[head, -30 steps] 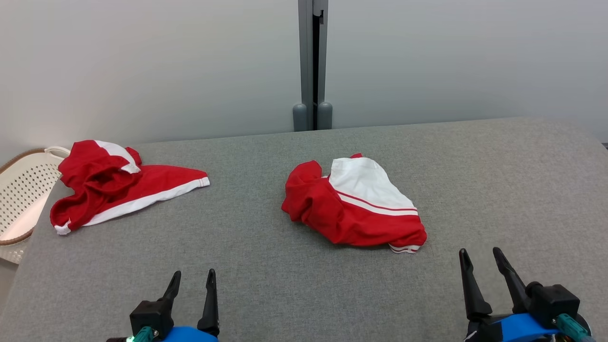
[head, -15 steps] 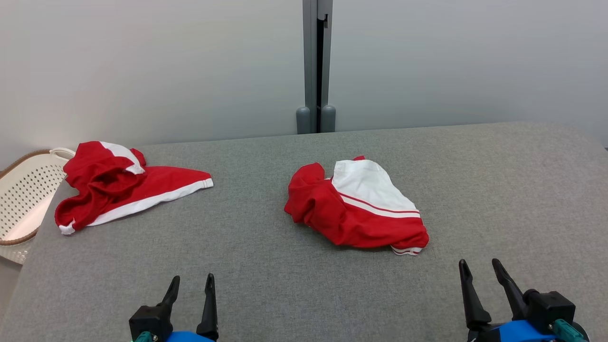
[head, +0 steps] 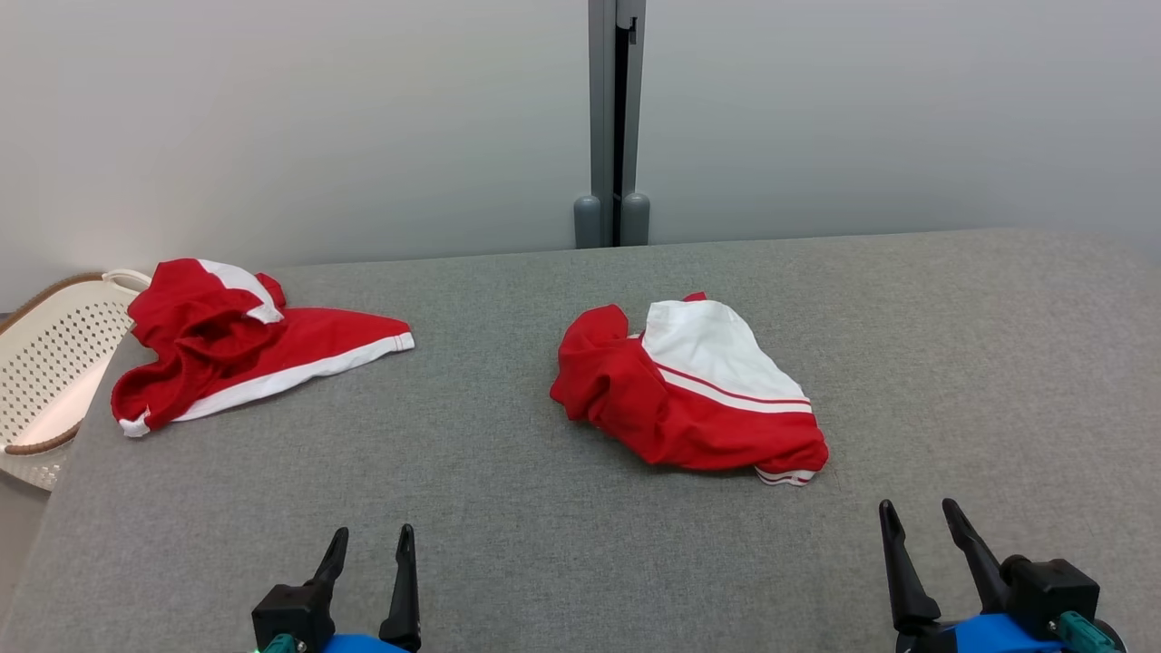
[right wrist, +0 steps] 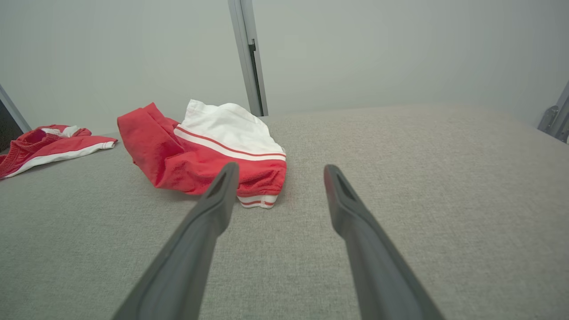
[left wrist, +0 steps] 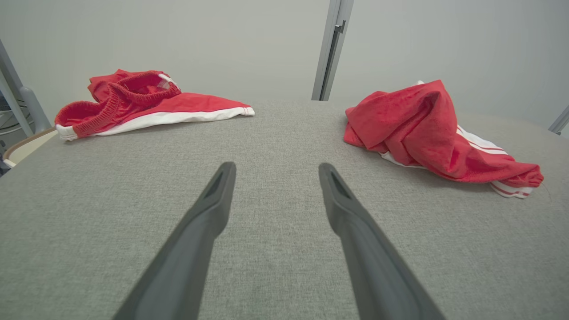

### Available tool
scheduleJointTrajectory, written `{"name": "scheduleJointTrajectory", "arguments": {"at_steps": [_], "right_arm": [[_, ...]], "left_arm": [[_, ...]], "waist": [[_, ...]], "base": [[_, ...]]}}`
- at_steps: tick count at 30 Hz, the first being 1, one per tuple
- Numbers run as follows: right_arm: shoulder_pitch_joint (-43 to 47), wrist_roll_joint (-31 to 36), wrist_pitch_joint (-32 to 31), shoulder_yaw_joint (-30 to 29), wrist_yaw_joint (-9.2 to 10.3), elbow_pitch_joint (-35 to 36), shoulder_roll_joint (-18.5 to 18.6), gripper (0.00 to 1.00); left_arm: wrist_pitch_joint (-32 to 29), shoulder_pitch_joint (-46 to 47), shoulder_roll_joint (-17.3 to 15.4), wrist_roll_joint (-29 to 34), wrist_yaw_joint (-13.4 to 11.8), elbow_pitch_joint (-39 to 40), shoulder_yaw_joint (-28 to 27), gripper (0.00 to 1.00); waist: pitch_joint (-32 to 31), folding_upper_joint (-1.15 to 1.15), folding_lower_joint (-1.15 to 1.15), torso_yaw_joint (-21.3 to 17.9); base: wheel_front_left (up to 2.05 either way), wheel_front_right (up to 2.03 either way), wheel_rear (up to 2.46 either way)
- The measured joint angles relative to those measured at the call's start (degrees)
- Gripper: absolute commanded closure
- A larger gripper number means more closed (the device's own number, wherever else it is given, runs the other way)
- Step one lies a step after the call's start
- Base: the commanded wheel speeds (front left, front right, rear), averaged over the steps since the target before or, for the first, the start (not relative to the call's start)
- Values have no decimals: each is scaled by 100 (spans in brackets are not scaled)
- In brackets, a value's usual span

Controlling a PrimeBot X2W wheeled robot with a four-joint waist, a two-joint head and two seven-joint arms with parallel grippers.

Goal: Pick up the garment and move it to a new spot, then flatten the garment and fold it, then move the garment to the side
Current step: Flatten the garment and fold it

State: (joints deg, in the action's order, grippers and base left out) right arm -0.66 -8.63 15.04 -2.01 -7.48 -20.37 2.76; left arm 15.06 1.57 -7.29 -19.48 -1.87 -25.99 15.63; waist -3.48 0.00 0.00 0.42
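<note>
A crumpled red and white garment lies in the middle of the grey padded table; it also shows in the left wrist view and the right wrist view. A second red garment with a white stripe lies at the table's far left corner. My left gripper is open and empty at the near edge, well short of both garments. My right gripper is open and empty, just near-right of the central garment's hem.
A white perforated basket sits off the table's left edge, beside the far-left garment. A grey post stands against the pale wall behind the table. Bare grey table stretches to the right.
The head camera has turned slightly, shifting the whole picture to the right. Both garments lie as before and both grippers stay open at the near edge.
</note>
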Motion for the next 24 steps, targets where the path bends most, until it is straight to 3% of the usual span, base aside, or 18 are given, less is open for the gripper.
{"name": "scheduleJointTrajectory", "arguments": {"at_steps": [6,12,24], "right_arm": [[-145,142,0,-155,-1,-233,-2,0],[-1181,668,-320,-505,-1,-604,22,0],[-3411,792,-1319,-190,-1,-2314,938,0]], "left_arm": [[1,5,37,111,46,12,-15,0],[1,135,82,212,108,75,18,0],[1,800,233,402,240,166,162,0]], "waist": [[103,0,0,80],[379,1,0,200],[1405,2,2,887]], "base": [[0,0,0],[0,0,0],[0,0,0]]}}
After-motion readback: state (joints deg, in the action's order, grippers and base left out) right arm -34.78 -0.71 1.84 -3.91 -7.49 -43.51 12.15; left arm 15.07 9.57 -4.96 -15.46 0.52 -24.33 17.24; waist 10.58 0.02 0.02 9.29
